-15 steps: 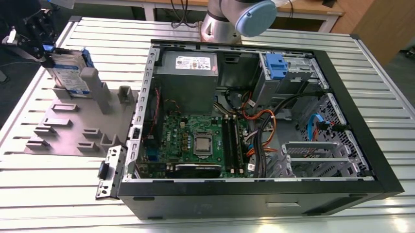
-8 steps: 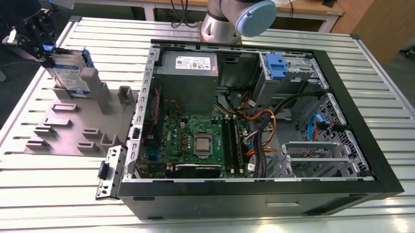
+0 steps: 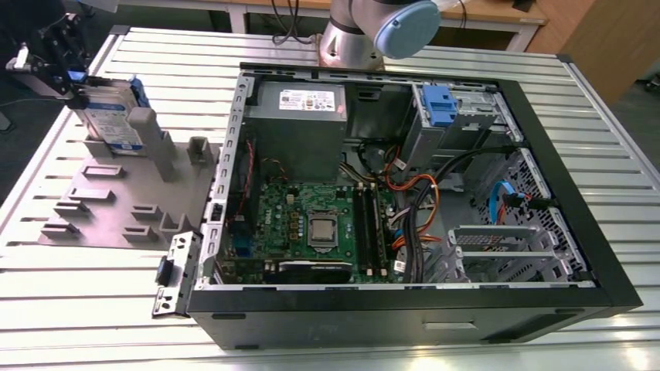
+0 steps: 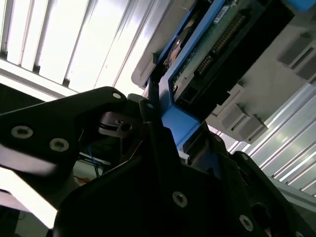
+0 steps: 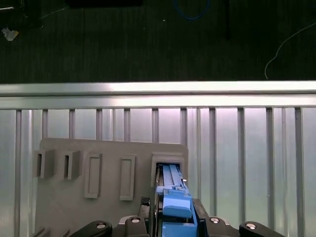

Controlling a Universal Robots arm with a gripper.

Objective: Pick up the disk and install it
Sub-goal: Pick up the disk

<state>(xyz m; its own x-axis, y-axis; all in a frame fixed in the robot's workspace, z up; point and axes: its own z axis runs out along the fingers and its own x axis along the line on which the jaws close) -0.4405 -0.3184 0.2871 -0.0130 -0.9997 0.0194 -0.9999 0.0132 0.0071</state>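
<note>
Black gripper (image 3: 70,76) is at the far end of the ribbed aluminium table (image 3: 598,116), on the exterior view's left, right on top of the disk (image 3: 111,120). The disk is a flat rectangular silver hard drive with a white-and-blue label and a blue plastic carrier frame. It stands upright on edge in 1 end slot of the grey slotted plastic holder (image 3: 124,193), not lifted out.

First wrist view: blue end handle (image 5: 175,205) sits between the 2 black fingers (image 5: 144,202), which bear on the frame from both sides, so the gripper is pinching the disk.

Second wrist view: 1 finger lies flat against the blue frame edge (image 4: 180,123). The drive's green circuit board (image 4: 212,44) faces the camera, and the holder is behind it.

Black open-sided PC case (image 3: 413,309) lies on the table just beside the holder, on the exterior view's right of it, with the green motherboard (image 3: 309,224) exposed. A 2nd blue-tabbed drive (image 3: 438,104) sits in a grey metal cage at the case's far corner, well apart from the disk. Silver arm base (image 3: 351,39) stands behind the case.
</note>
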